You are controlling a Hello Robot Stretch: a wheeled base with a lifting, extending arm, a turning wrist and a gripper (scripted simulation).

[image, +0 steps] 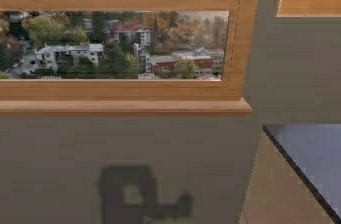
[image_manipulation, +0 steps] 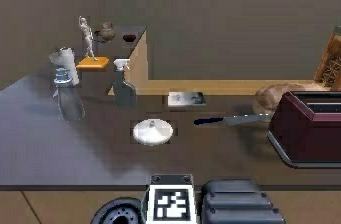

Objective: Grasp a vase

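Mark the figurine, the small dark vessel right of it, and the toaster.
figurine (image_manipulation: pixel 83 36), arm side view, torso.
small dark vessel (image_manipulation: pixel 105 31), arm side view, its belly.
toaster (image_manipulation: pixel 323 132), arm side view, front wall.

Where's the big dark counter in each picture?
Forward view: the dark counter sits in the bottom right corner, lower than the window and to its right.
Arm side view: the dark counter runs across the middle, with a clear bottle on its left part and a red toaster on its right.
Shared landmark: the grey wall stands behind the counter in both views.
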